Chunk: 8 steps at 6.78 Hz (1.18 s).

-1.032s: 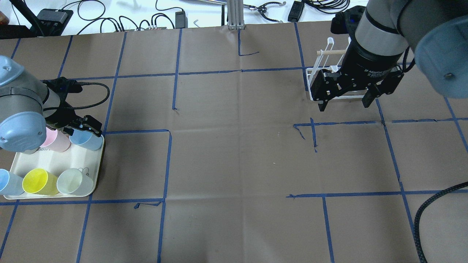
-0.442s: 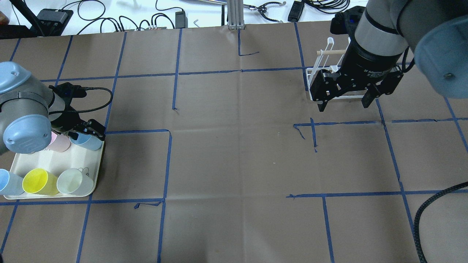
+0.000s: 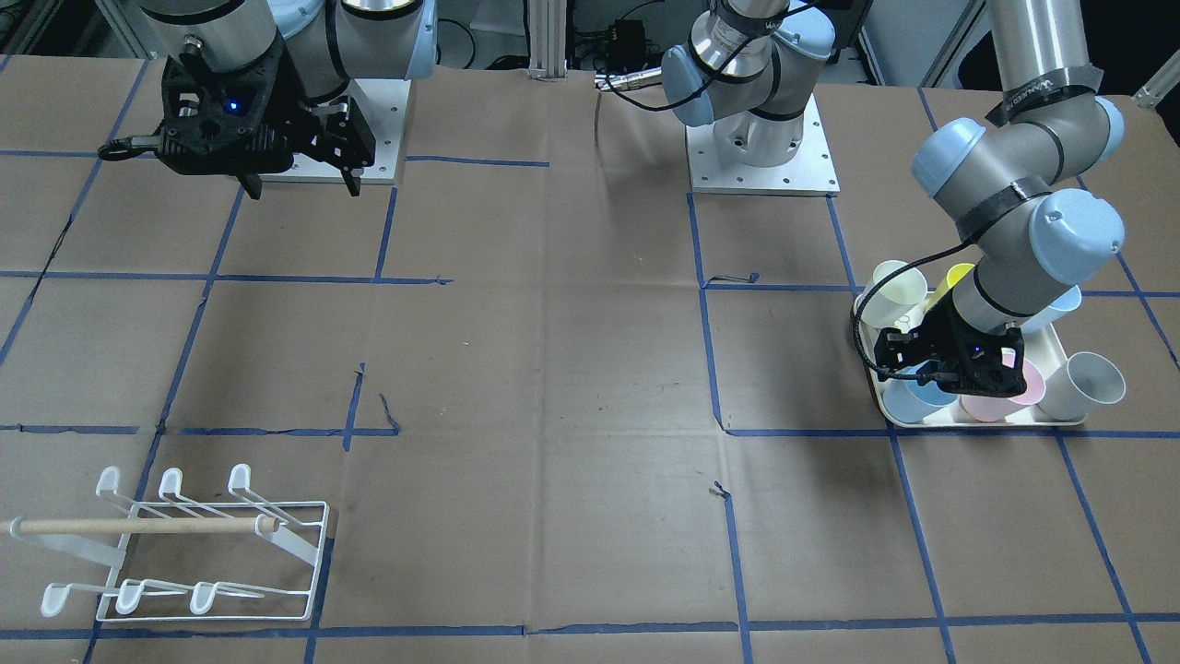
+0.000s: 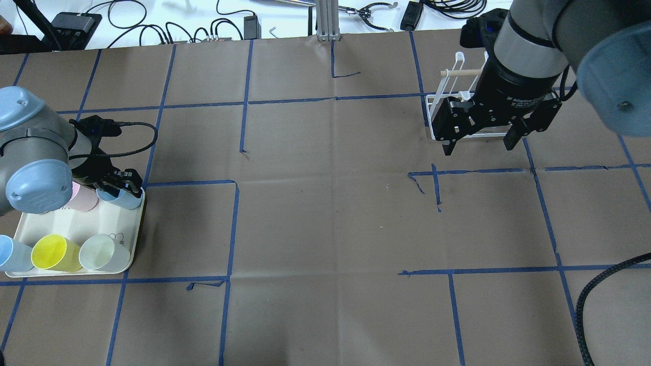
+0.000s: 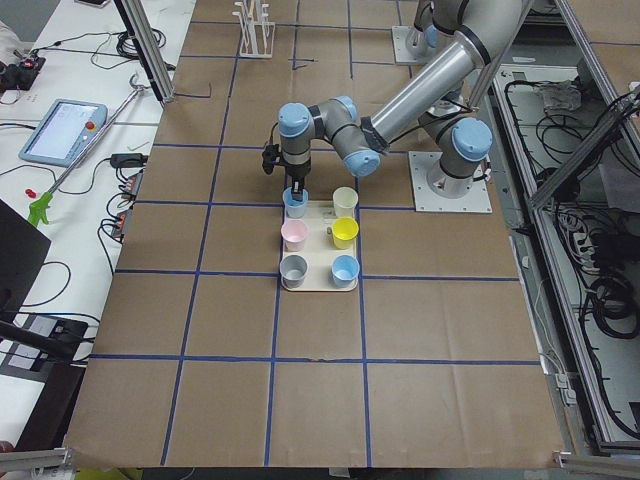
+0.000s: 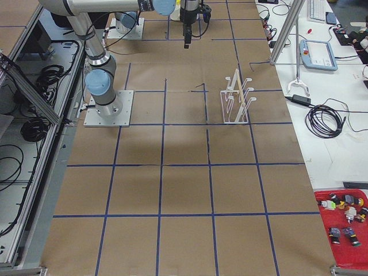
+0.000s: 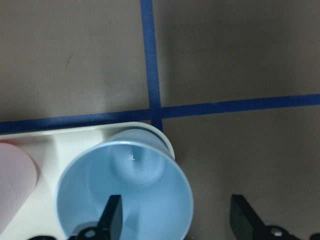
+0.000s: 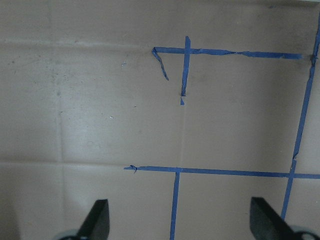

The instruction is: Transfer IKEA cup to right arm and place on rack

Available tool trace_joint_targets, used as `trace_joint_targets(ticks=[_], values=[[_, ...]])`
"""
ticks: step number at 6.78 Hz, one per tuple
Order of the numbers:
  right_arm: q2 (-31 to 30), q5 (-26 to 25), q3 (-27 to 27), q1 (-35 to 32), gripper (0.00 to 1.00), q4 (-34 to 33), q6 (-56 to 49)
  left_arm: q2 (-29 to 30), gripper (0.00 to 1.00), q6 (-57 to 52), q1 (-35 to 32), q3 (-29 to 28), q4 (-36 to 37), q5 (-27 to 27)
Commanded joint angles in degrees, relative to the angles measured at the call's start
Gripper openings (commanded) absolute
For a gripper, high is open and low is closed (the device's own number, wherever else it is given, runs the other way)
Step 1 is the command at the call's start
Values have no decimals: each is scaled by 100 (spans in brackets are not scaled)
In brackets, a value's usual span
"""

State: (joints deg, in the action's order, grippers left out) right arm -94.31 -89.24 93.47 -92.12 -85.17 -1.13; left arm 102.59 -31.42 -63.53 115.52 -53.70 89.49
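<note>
A light blue cup (image 4: 123, 199) stands upright at the far right corner of the cream tray (image 4: 76, 223). My left gripper (image 4: 118, 185) is closing and low over it. In the left wrist view the left gripper (image 7: 176, 202) has one finger inside the blue cup (image 7: 135, 195) and the other outside, so the jaws straddle the wall and are closing on it. My right gripper (image 4: 478, 148) is open, empty and held high in front of the white wire rack (image 4: 432, 117). The rack (image 3: 212, 544) is bare, with a wooden dowel across it.
The tray also holds a pink cup (image 4: 84, 199), a yellow cup (image 4: 53, 252), a pale cup (image 4: 104, 252), another blue cup (image 4: 12, 254), and a white cup (image 3: 1088, 383). Blue tape lines cross the brown table. Cables lie along the far edge.
My left gripper has sunk and shifted slightly toward the blue cup, now straddling its rim. The right arm has not moved.
</note>
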Motion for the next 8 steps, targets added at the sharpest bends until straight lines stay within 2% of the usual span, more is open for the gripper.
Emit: trace_joint_targets(ticks=[1, 2, 3, 4, 5, 6, 7, 8], values=[[0, 11, 5, -8, 100, -9, 8, -11, 0, -57, 7, -38, -1, -19], [0, 46, 22, 1, 100, -139, 25, -72, 0, -74, 7, -117, -1, -10], [-26, 55, 301, 1, 100, -845, 252, -264, 0, -57, -19, -213, -88, 25], [-96, 421, 800, 1, 100, -1914, 750, -509, 0, -40, -62, -354, -428, 25], [-166, 1008, 1231, 9, 100, -2882, 1173, -677, 0, -22, -98, -573, -962, 8], [-210, 1335, 1618, 10, 100, -3997, 1612, -853, 0, 13, -220, -984, -1559, -1], [-263, 1774, 1892, 36, 100, -4660, 2591, -811, 0, 92, -465, -1588, -2226, 7], [-333, 2474, 2077, 36, 100, -5293, 3662, -680, 0, 249, -606, -2229, -2746, 8]])
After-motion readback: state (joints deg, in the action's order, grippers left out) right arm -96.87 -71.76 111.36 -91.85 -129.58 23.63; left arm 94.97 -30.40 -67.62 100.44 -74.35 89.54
